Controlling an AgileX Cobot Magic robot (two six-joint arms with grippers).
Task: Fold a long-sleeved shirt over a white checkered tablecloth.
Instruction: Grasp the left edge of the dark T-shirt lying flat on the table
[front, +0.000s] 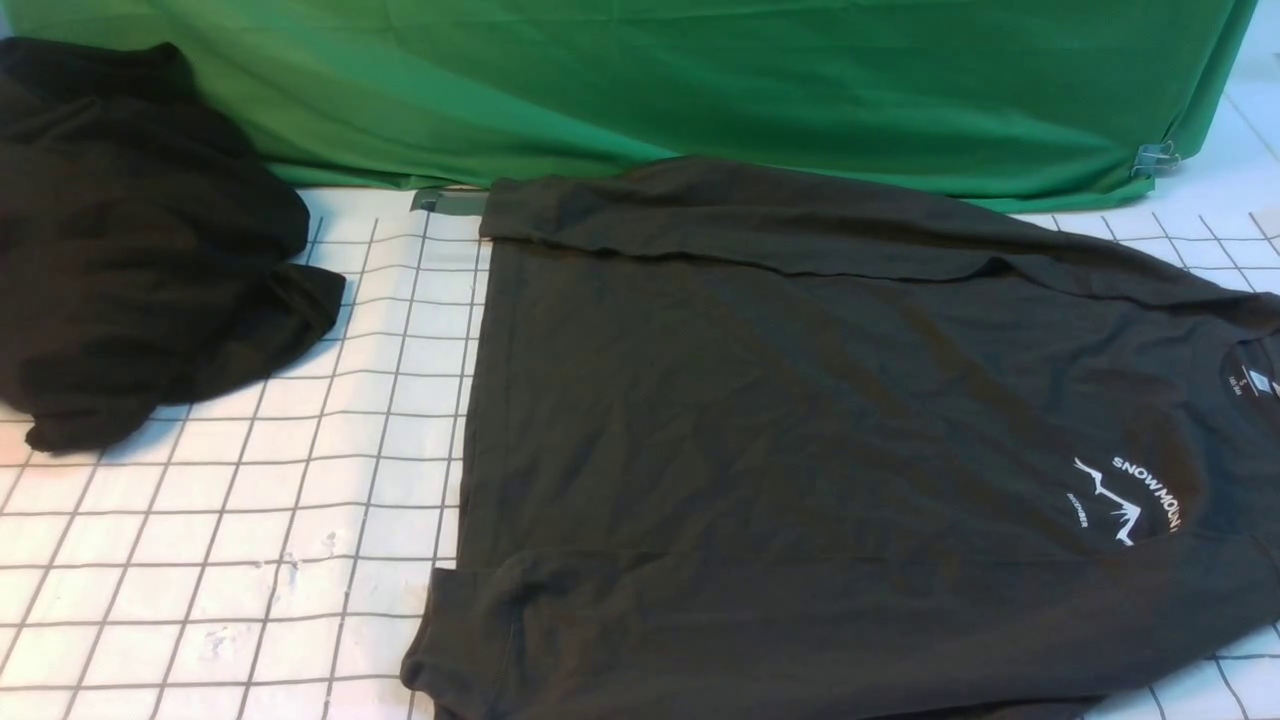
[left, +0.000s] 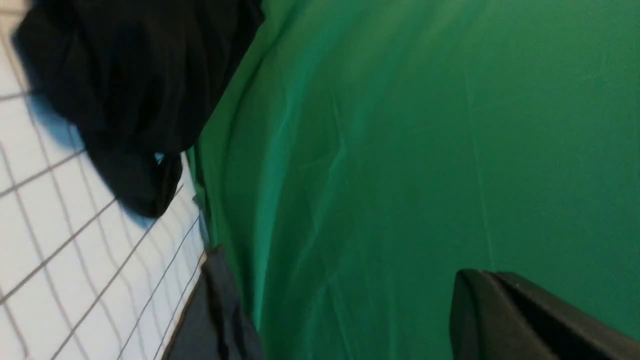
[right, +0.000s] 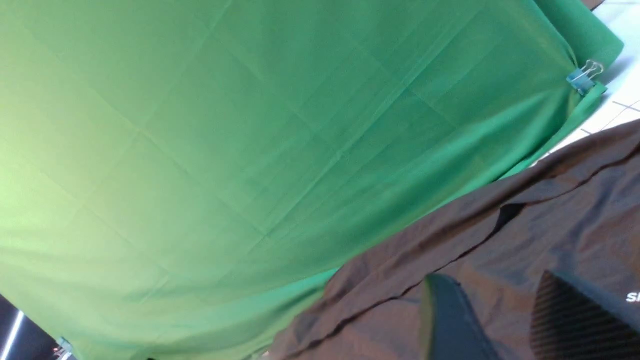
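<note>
Charcoal cotton: the shirt (front: 800, 430) lies spread flat on the tablecloth (front: 250, 520), chest side up. Its collar end is on the right tool's side and its hem is on the left tool's side. Neither tool shows in the front view; each appears only in its own wrist view.

Left tool (left: 487, 290): fingers pressed together with no gap and nothing between them. Straight ahead of its tips hangs the green backdrop (left: 400, 150). Off to one side of the tool a corner of the shirt rests on the checked cloth. Farther along that side is the black heap (front: 140, 250), a separate, darker garment bunched at the backdrop's foot. Bare checks lie between the heap and the shirt's hem.

Right tool (right: 492, 280): fingers (right: 445, 320) stand apart, gripping nothing. Shirt fabric shows through the gap, lying well below the tips. The fingers do not touch the fabric.

One sleeve (front: 750, 215) is folded in over the body along the edge farthest from both tools, right against the backdrop. Ahead of the right tool and out to its side, a binder clip (right: 582, 75) pinches the backdrop's lower corner.

A white logo (front: 1125, 495) sits on the chest near the collar, well below the right tool's finger. There is small white print inside the collar (front: 1255, 383), too small to read.
</note>
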